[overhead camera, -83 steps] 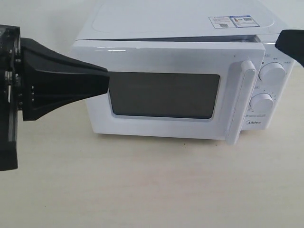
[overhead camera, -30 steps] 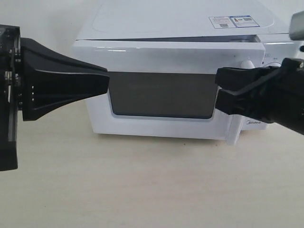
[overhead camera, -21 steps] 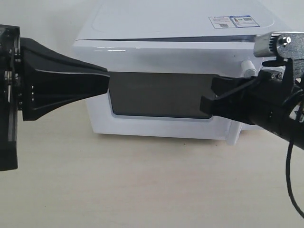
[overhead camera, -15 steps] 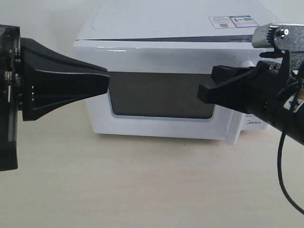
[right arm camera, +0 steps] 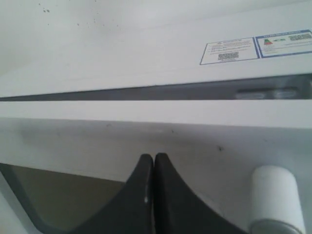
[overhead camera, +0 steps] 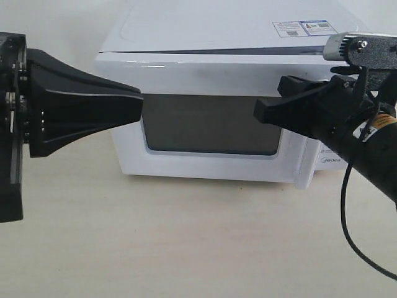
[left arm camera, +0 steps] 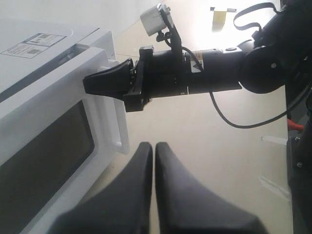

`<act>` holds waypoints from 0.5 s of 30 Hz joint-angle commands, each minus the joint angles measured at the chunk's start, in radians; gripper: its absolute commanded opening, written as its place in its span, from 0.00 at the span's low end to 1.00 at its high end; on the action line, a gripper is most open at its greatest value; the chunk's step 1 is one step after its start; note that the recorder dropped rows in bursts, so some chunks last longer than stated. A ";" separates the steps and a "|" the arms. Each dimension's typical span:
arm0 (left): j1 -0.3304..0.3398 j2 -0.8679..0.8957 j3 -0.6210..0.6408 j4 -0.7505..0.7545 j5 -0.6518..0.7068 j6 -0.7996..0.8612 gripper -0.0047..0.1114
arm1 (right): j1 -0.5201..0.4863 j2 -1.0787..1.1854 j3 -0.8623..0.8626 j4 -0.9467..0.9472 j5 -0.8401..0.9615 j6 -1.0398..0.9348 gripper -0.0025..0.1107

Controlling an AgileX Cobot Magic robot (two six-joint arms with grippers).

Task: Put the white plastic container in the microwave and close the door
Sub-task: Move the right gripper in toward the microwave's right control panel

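Observation:
The white microwave (overhead camera: pixel 217 25) stands on the table with its door (overhead camera: pixel 211 76) almost flat against the body; a thin dark gap runs along the door's top edge (right arm camera: pixel 146 92). My right gripper (overhead camera: pixel 257 112) is shut and empty, its tips (right arm camera: pixel 154 157) against or just off the door's front above the dark window (overhead camera: pixel 205 124), beside the bar handle (right arm camera: pixel 273 195). My left gripper (overhead camera: pixel 139 108) is shut and empty, in front of the window's left edge. The white plastic container is out of view.
The right arm (overhead camera: pixel 347 124) covers the dials and most of the handle (left arm camera: pixel 117 129). A sticker (overhead camera: pixel 301 28) lies on the microwave's top. Pale tabletop (overhead camera: pixel 198 236) stretches in front of the microwave. A cable (overhead camera: pixel 353 230) hangs from the right arm.
My right gripper has come in from the right, past the handle, to the door's front. The gap at the door's top looks unchanged. The left gripper has not moved.

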 commanded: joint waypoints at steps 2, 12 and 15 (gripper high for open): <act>-0.003 -0.006 0.005 -0.013 0.000 -0.010 0.07 | 0.000 0.040 -0.046 0.010 -0.009 -0.009 0.02; -0.003 -0.006 0.005 -0.013 0.000 -0.010 0.07 | 0.000 0.128 -0.072 0.054 -0.073 -0.009 0.02; -0.003 -0.006 0.005 -0.013 0.000 -0.010 0.07 | 0.000 0.142 -0.074 0.067 -0.100 -0.009 0.02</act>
